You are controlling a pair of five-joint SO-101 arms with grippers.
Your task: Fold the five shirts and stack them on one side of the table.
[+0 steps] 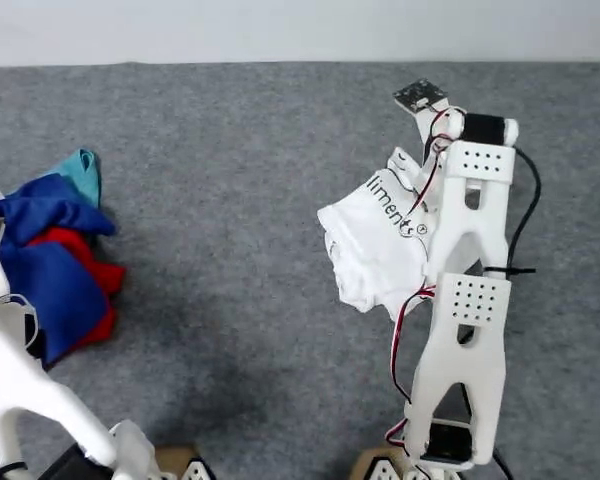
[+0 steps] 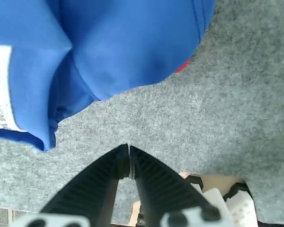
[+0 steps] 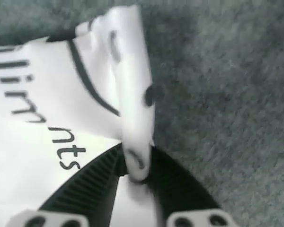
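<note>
A white shirt [image 1: 375, 250] with black lettering lies bunched beside the right arm, on the grey table. My right gripper [image 3: 135, 165] is shut on a fold of this white shirt [image 3: 61, 118]. At the table's left edge lies a heap of shirts: blue [image 1: 40, 250], red [image 1: 90, 275] and teal [image 1: 80, 170]. My left gripper [image 2: 128, 158] is shut with nothing between its fingers and hovers over bare table just short of the blue shirt [image 2: 109, 42]. The left arm [image 1: 20, 390] stands at the near left.
Grey felt covers the table [image 1: 230, 150]. A white wall runs along the far edge. Open room lies between the shirt heap and the right arm [image 1: 465, 300]. Arm bases stand at the near edge.
</note>
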